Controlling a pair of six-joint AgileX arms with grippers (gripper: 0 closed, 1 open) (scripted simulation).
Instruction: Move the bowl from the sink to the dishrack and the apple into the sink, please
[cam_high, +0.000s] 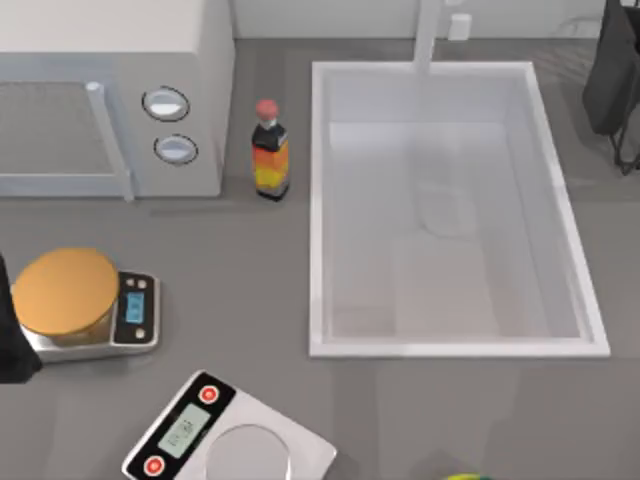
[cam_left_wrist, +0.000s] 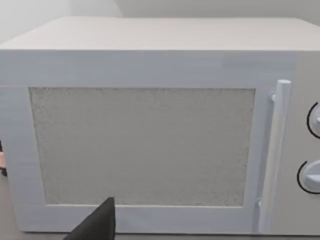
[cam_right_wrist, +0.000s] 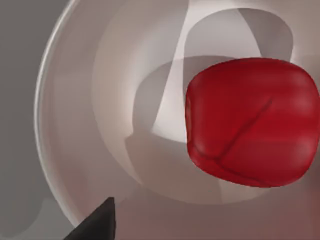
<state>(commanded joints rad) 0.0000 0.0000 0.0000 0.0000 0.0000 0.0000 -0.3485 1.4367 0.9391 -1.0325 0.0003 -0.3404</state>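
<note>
The apple (cam_right_wrist: 252, 122) is seen resting on a pale round dish (cam_right_wrist: 75, 125), apparently a plate. The sink (cam_high: 320, 200) is observed beside the microwave (cam_high: 110, 100). Whether either gripper is open or closed cannot be determined.

A rendered kitchen is showing here: a white microwave (cam_high: 110, 95), a sink (cam_high: 320, 220), a sauce bottle (cam_high: 270, 152) and kitchen scales (cam_high: 135, 315) are sitting on a grey worktop (cam_high: 240, 270).

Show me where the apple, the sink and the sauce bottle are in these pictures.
apple (cam_right_wrist: 250, 122): right wrist view, the middle of its glossy red skin.
sink (cam_high: 318, 210): top view, the raised white rim on its left side.
sauce bottle (cam_high: 270, 160): top view, its orange and yellow label, between microwave and sink.
</note>
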